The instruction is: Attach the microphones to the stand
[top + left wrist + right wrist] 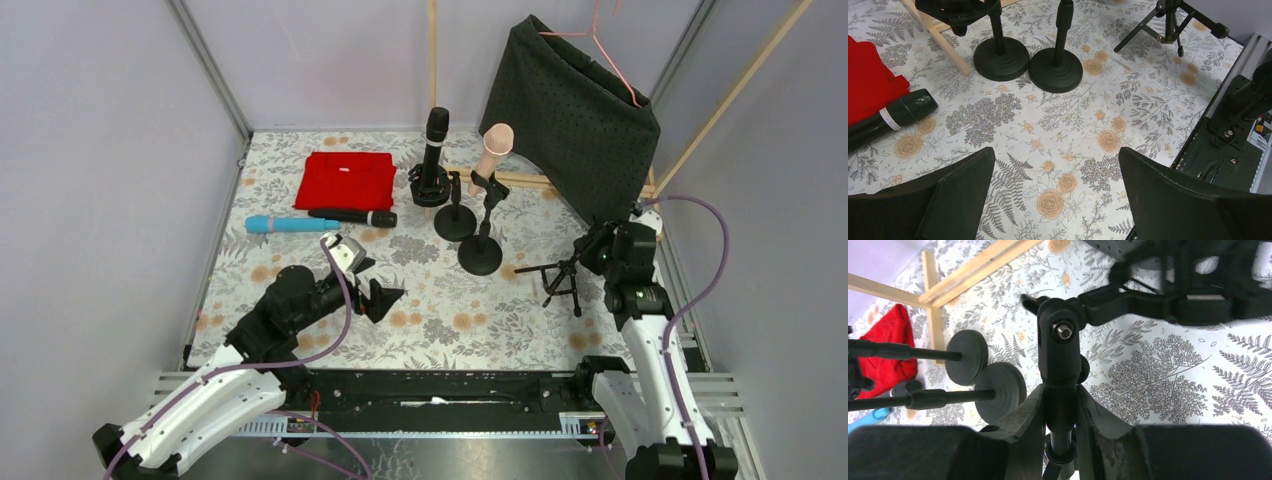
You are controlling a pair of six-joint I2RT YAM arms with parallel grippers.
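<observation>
Top external: right gripper (pixel 1060 407) is clamped on the tripod (pixel 560 275); left gripper (pixel 385 298) gapes wide, empty.
Black mic (pixel 352 216) and blue mic (pixel 285 224) lie just beyond the left gripper; best to grasp one mid-body, tripod held steady.

Top camera high, rearward; wrist cameras close, low, sharing stand bases (pixel 1055 70).
</observation>
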